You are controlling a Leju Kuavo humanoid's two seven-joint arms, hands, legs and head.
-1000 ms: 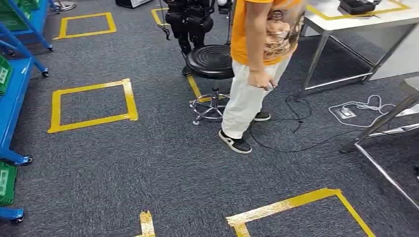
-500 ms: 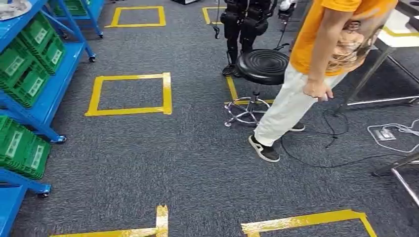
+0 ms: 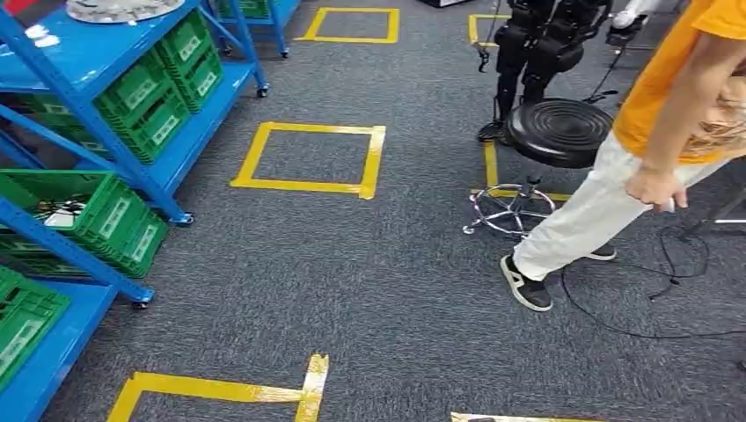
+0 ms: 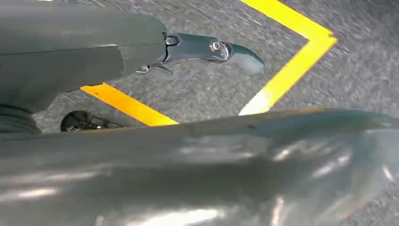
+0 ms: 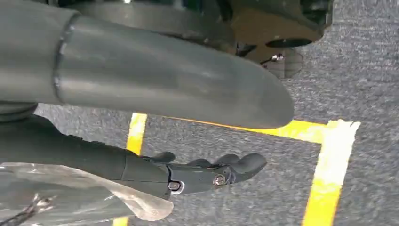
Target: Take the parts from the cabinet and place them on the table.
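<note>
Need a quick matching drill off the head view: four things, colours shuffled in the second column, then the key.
Things:
1. shelf frame
2. crates
3. floor tape square
4. stool seat

Colours:
A. black
B. yellow
C. blue
D. green

Pairs: 1-C, 2-D, 3-B, 4-A

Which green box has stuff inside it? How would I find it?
Find the blue rack on the left of the head view. Low down, at the front end by a wheeled post, sits a green crate. Unlike the other crates further back, you can see into its open top, where dark wires and something white lie.
</note>
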